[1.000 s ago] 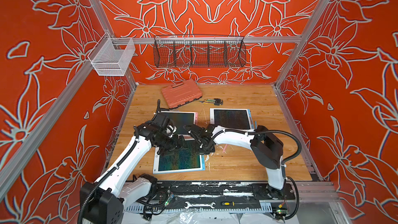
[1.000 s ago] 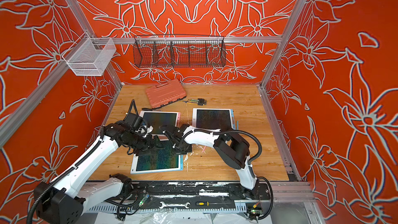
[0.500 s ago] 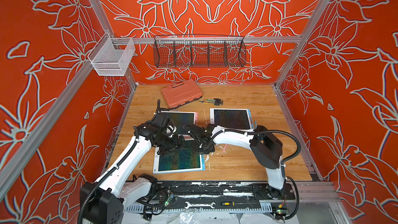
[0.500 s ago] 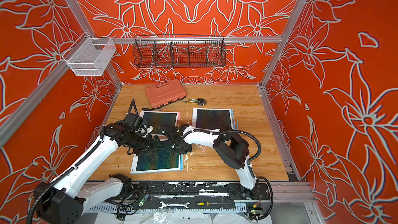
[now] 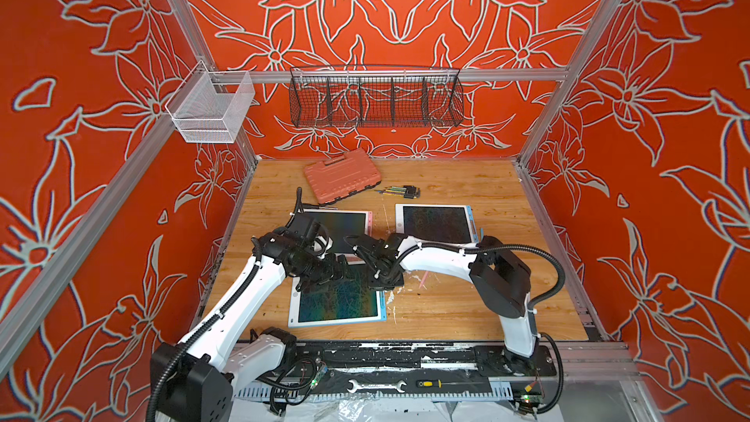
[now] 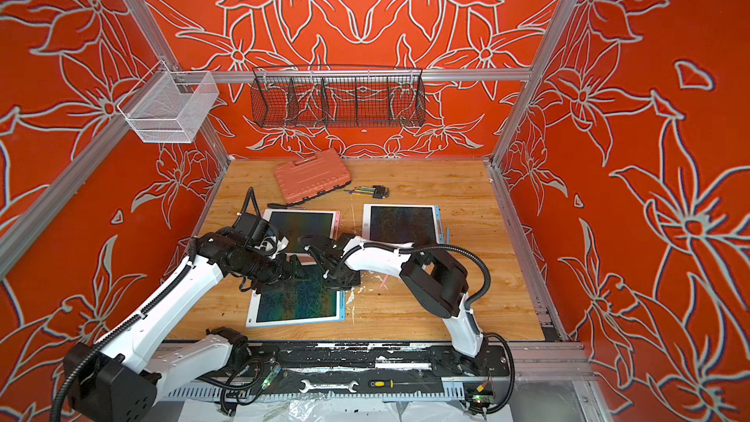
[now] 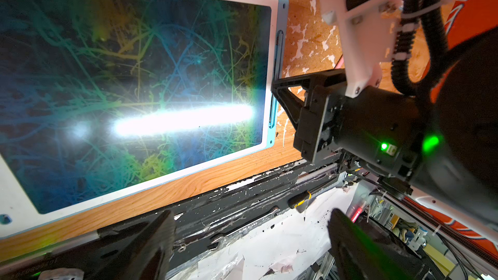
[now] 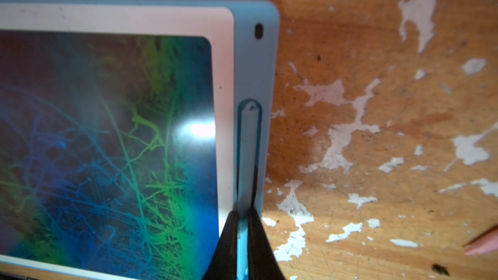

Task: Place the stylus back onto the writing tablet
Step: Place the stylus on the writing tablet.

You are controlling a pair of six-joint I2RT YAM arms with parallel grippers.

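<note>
The writing tablet [image 5: 337, 302], with a blue rim and a dark screen of coloured scribbles, lies flat at the front of the wooden table [image 5: 466, 310]. The light blue stylus [image 8: 249, 144] lies along the slot in the tablet's right edge. My right gripper [image 8: 244, 219] is shut on the stylus, its jaws pressed on either side of it, low over that edge [image 5: 383, 282]. My left gripper [image 7: 250, 238] hangs open close to my right gripper, holding nothing. In both top views the right gripper hides the stylus.
A pink-rimmed tablet [image 5: 345, 223] and another blue-rimmed tablet [image 5: 436, 223] lie behind. An orange tool case [image 5: 341, 176] and hex keys [image 5: 399, 192] sit further back. A pink stylus [image 5: 424, 280] lies right of my right gripper. Wire baskets [image 5: 375, 99] hang on the walls.
</note>
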